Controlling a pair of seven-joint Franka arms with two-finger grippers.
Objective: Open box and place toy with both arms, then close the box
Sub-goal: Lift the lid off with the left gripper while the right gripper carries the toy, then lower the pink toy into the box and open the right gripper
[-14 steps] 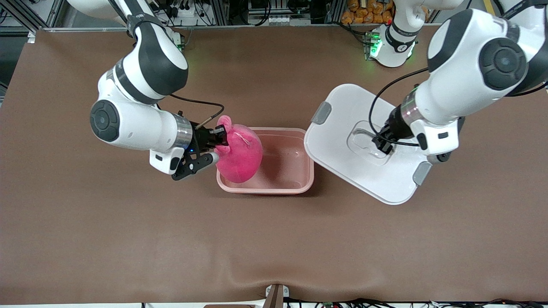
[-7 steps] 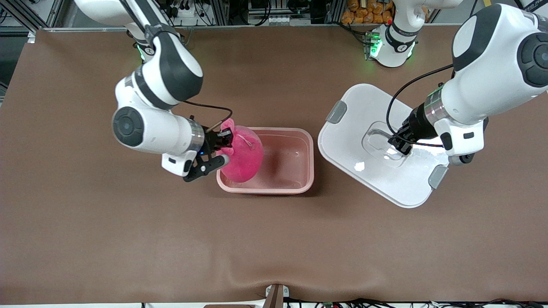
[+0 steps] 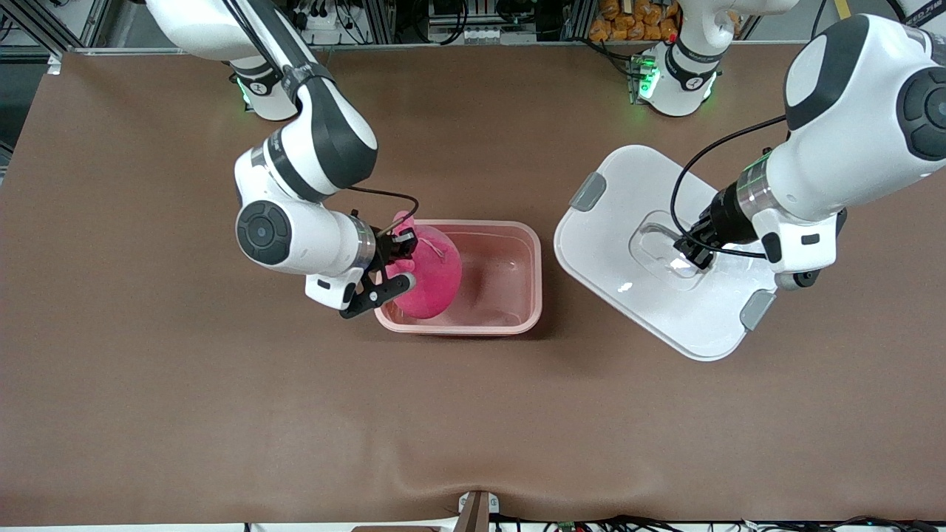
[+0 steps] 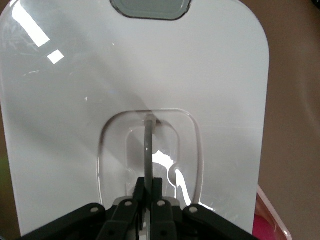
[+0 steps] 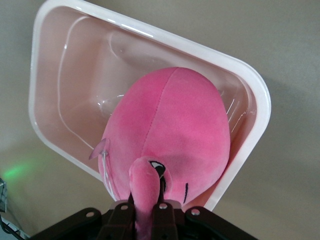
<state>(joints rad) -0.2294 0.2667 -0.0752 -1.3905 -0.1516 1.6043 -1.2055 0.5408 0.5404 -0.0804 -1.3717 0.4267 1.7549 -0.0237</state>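
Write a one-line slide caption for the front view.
Right gripper lowers the pink toy into the open box; left gripper holds the lid aside.

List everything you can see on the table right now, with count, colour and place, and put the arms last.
box: one, translucent pink, open, mid-table.
toy: one, hot-pink plush, held by a limb over the box's end toward the right arm.
lid: one, white with a recessed handle and two grey side clips, held beside the box toward the left arm's end of the table.
table: one, brown cover.
orange items: a cluster past the table's edge by the left arm's base; count unclear.
right gripper: one, black, fingers shut on the toy's limb, over the box's end.
left gripper: one, black, fingers shut on the lid's handle.
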